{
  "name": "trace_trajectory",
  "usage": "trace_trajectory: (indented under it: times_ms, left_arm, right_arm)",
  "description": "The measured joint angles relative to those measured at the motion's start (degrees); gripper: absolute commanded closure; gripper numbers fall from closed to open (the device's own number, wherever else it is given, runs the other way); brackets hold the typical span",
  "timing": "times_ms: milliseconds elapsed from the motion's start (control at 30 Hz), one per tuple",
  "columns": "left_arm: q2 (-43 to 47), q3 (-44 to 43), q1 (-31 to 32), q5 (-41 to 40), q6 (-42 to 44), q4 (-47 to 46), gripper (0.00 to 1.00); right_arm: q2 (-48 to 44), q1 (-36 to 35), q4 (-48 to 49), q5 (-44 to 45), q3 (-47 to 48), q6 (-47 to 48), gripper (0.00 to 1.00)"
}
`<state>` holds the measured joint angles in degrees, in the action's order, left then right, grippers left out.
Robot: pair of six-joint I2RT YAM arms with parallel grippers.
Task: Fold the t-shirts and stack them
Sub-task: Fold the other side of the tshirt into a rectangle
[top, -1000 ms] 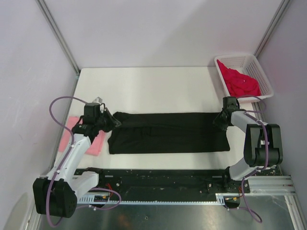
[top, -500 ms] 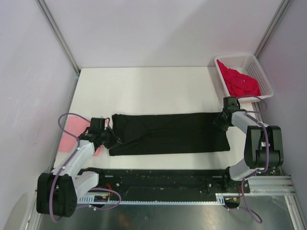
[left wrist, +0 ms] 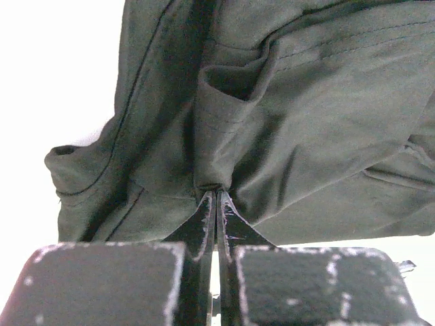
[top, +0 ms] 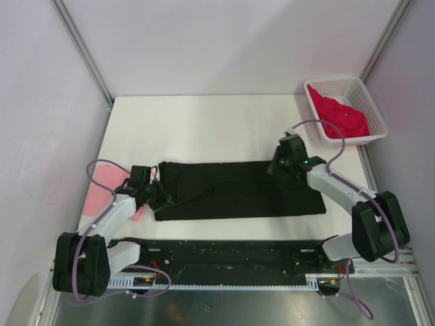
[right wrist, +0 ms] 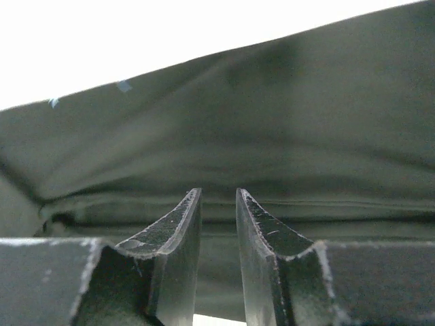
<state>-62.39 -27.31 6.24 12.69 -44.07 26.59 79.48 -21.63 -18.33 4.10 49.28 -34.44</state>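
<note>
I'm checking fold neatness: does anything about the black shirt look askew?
Yes. The black t-shirt is bunched into folds and creases at its left end, where the left gripper pinches it; the rest lies fairly flat.

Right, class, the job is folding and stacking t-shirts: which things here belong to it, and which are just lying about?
Job: black t-shirt, pink t-shirt, red t-shirt.
Lying about: white basket holding the red one; table.
</note>
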Motion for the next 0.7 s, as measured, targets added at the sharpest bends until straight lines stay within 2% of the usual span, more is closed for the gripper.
trace_trajectory:
  times_ms: [133,333,533,700]
  left_arm:
    - [-0.4,0.1,0.0,0.2,0.2,-0.9,1.0]
    - [-1.7,0.5,0.0,0.2,0.2,-1.3,1.0]
    - [-2.1,0.8,0.0,0.0,0.4,-1.7,1.0]
    - [-2.2,0.8,0.0,0.0,0.6,-1.9,0.99]
  right_arm:
    - [4.7,-8.8,3.2,-1.2,2.9,2.1,0.68]
    - [17.5,-18.5,6.9,-2.4,12.5,4.4,0.68]
    - [26.8,-23.4,7.7,-3.0,20.4,4.9,0.69]
    - [30.9,-25.7,7.8,-2.9,23.4,4.8,0.69]
